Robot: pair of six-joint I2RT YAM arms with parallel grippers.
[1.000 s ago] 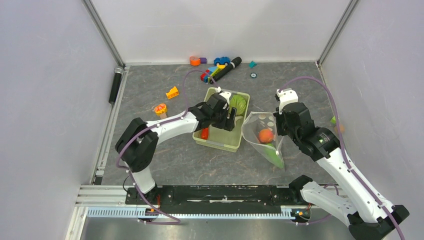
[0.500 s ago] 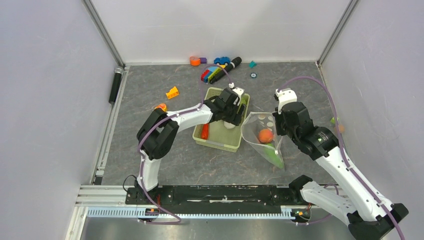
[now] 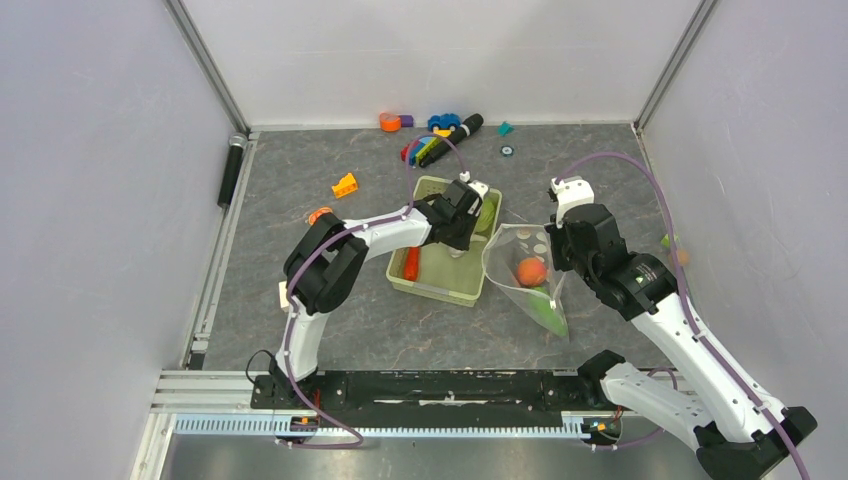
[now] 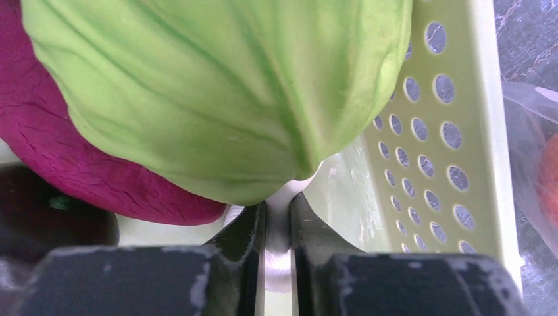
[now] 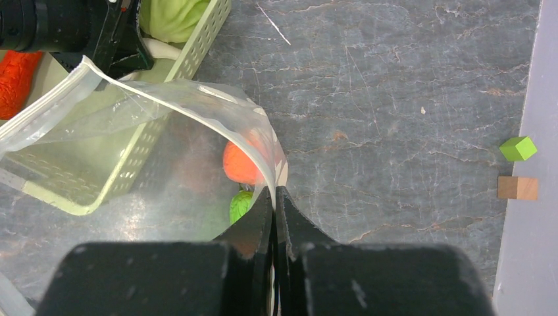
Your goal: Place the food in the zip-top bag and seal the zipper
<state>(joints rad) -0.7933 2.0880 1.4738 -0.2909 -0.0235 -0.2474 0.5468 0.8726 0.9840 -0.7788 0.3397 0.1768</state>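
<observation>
Left fingers [image 4: 245,240], inside the green basket [image 4: 460,131] below the cabbage [image 4: 217,85], are closed on a white piece [image 4: 279,253]. Right fingers [image 5: 258,227] are clamped on the zip-top bag [image 5: 191,151] rim at frame centre; peach [image 5: 240,164] inside.

Robot lab test cell: white panel walls [image 3: 450,50], alu frame rail [image 3: 400,426], grey tabletop [image 3: 300,170].

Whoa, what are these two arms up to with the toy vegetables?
They are bagging toy food. The left gripper is in the green basket, jaws closed on a white piece beside the cabbage. The right gripper pinches the rim of the zip-top bag, holding its mouth open. A peach and cucumber are inside; the carrot waits in the basket.
</observation>
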